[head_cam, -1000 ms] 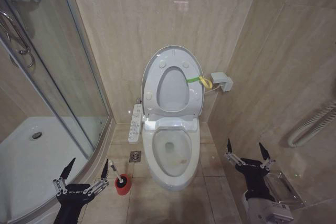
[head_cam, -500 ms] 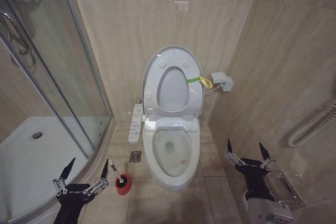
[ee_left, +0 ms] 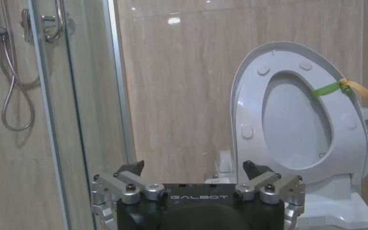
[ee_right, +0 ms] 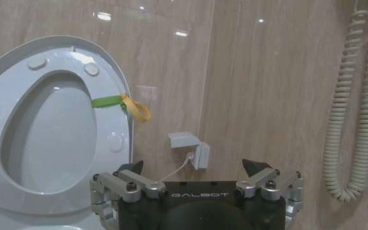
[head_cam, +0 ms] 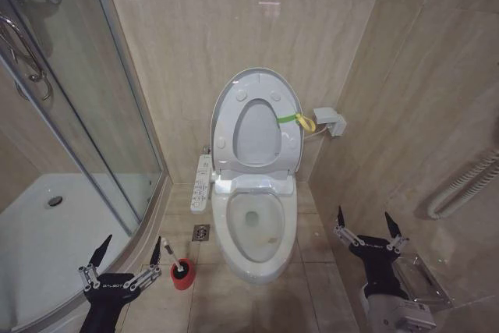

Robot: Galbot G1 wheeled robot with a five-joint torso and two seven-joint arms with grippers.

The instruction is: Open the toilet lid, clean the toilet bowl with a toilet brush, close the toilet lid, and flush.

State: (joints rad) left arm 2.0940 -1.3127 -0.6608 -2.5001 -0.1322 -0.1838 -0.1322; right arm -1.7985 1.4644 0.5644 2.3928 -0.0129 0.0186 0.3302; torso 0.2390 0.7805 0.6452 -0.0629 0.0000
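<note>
Hidden or cut off: both arms run out of the bottom edge of the head view; the brush's head sits down inside its red holder cup, so its bristles cannot be made out; the glass shower door blurs what lies behind it at the left of the frame.
Toilet lid: centre of the frame, raised upright against the beige wall, glossy white, with the ring-shaped seat lifted flat against it (2 small bumper pads near its top); a yellow-green strap loop hangs at its right edge.
Toilet bowl: just below the lid, lower centre, white elongated oval, open, with a little water and a faint yellowish stain inside.
Toilet brush: lower left of centre, thin white handle leaning up out of the cup, on the floor tiles near the bowl's left side.
Left gripper: lower left corner, 2 black fingers spread wide, gripping nothing, just beside the brush but apart from it.
Right gripper: lower right, fingers spread, gripping nothing, well apart from the bowl.
Control panel: white strip at the bowl's left.
Wall socket: right of the lid.
</note>
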